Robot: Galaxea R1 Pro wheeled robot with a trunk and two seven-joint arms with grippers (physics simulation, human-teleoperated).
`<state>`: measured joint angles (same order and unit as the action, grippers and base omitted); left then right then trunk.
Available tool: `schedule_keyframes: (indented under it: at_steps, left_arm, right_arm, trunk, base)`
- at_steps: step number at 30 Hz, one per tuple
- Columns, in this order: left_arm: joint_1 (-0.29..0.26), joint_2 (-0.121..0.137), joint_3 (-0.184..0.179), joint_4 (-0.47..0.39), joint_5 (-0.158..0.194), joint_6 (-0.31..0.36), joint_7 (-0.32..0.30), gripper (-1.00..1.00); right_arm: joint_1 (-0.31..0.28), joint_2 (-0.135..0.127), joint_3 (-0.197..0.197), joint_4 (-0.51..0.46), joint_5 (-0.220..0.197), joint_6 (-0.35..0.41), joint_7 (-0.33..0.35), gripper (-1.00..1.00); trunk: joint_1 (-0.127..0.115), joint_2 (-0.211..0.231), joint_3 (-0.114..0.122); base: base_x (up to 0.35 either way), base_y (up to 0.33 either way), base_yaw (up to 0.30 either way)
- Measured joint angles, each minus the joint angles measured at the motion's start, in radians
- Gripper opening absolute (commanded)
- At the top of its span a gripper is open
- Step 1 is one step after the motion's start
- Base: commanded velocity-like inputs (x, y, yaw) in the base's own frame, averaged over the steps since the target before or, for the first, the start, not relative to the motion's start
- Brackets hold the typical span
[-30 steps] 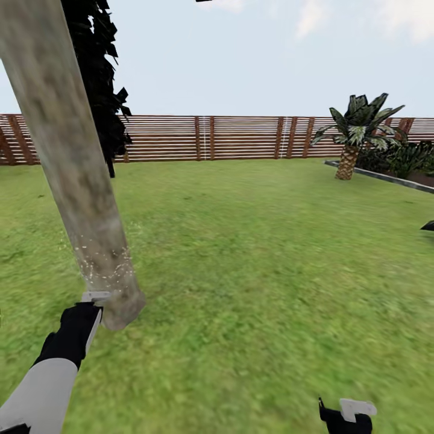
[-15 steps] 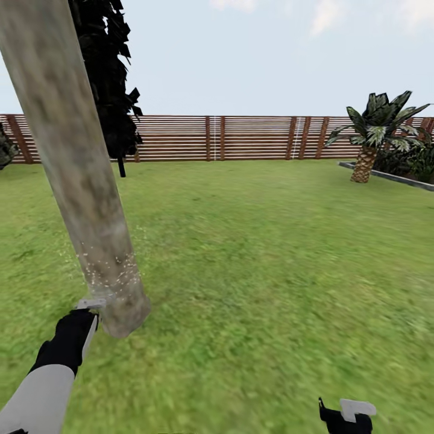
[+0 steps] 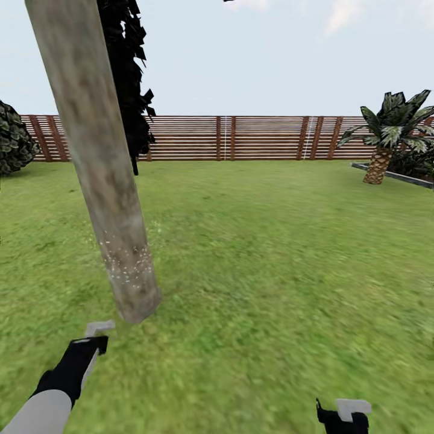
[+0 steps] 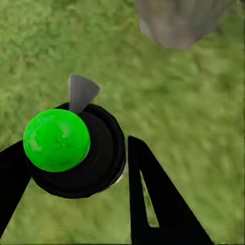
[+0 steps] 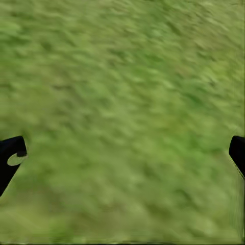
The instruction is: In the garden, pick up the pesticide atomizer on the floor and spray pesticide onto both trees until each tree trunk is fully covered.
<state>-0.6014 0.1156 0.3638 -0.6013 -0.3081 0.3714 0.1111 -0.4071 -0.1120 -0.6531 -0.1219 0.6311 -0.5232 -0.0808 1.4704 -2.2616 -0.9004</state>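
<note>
Where the thick, smooth, mottled beige-grey tree trunk (image 3: 102, 163) meets the green lawn (image 3: 271, 253), you can see a band of fine white specks sitting just above its base, and the rest of the bark higher up looks plain and blotchy. It leans a bit in the head view and runs out of the top of the picture, so no foliage of its own shows. Right behind it stands a thin-trunked tree with near-black leaves (image 3: 129, 78), and a round dark bush (image 3: 13, 144) sits at the far left by the brown horizontal-slat wooden fence (image 3: 253, 137). Over on the right there's a short scaly-trunked palm (image 3: 386, 135) next to a grey-edged planting bed (image 3: 398, 175).

The left pincer (image 3: 90, 340) hangs low over the grass, near the trunk's base but not touching it. In the left wrist view it's pinching the pesticide atomizer (image 4: 76, 150), a round black body with a bright green ball-shaped cap and a small grey nozzle tab, with one dark finger on each side of it. The bottom of the trunk (image 4: 178, 20) shows just ahead of it there.

The right pincer (image 3: 343, 416) is down at the bottom edge of the head view, well apart from the trunk. Its two black fingertips (image 5: 11, 153) sit wide apart with only grass between them, so it's spread and holding nothing.
</note>
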Motion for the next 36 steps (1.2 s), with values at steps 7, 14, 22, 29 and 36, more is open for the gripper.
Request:
schedule_keyframes:
  at_steps: [7, 14, 22, 29, 36]
  left_arm:
    - [0.013, 0.077, -0.034, 0.138, -0.306, -0.367, -0.541, -1.0]
    - [0.006, 0.063, -0.086, 0.132, -0.515, -0.454, -0.826, -1.0]
    - [0.007, -0.01, -0.219, 0.136, -0.526, -0.464, -0.902, -1.0]
    - [0.008, -0.038, -0.287, 0.138, -0.526, -0.464, -0.901, -1.0]
    - [0.008, -0.109, -0.404, 0.141, -0.533, -0.459, -0.902, -1.0]
  right_arm:
    - [0.0, 0.001, 0.01, -0.022, 0.32, 0.002, 0.12, 1.0]
    - [-0.091, -0.001, 0.012, -0.25, 0.435, 0.029, 0.714, 1.0]
    - [-0.118, 0.027, 0.143, -0.296, 0.438, 0.045, 0.825, -1.0]
    - [-0.118, 0.081, 0.208, -0.297, 0.441, 0.045, 0.826, -1.0]
    - [-0.12, 0.188, 0.336, -0.326, 0.441, 0.048, 0.826, -1.0]
  trunk:
    - [0.0, 0.0, 0.0]
    - [0.0, 0.0, 0.0]
    - [-0.001, 0.0, 0.0]
    - [-0.001, 0.0, 0.0]
    - [-0.001, 0.0, 0.0]
  base:
    - [-0.336, 0.0, 0.0]
    - [-0.201, 0.0, 0.0]
    - [-0.004, 0.0, 0.0]
    - [0.0, 0.0, 0.0]
    - [0.0, 0.0, 0.0]
